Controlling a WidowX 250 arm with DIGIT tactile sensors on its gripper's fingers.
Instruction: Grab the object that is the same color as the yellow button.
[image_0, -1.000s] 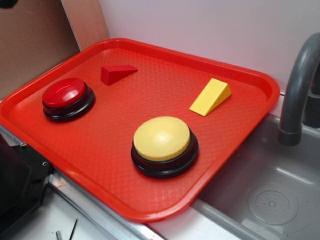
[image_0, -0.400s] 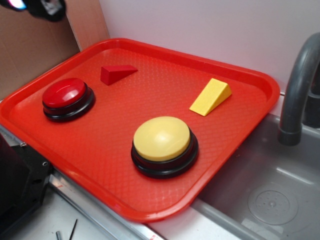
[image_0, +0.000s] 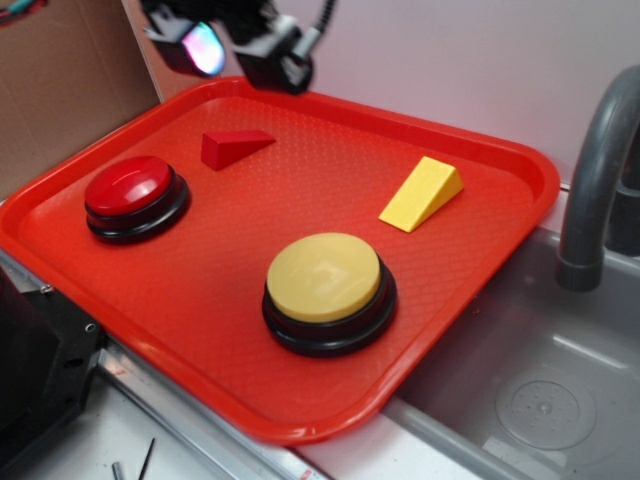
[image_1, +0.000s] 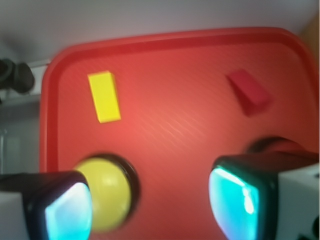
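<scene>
Toy kitchen setup, staged for testing.
Grey plastic sink (image_0: 545, 400) with curved faucet (image_0: 597, 180), red serving tray (image_0: 300, 420) on the counter (image_0: 160, 450), cardboard panel (image_0: 60, 90) against a plain wall (image_0: 450, 60).

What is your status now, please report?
Gripper open, empty, above tray's far-left edge. Yellow wedge untouched, lying on tray. Yellow button nearby, not blocking.

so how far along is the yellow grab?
Nothing is grasped yet. The end effector is open and empty above the tray's far edge, near the red wedge. The yellow wedge lies untouched, beyond the yellow button. Left: cross over, descend, close.
</scene>
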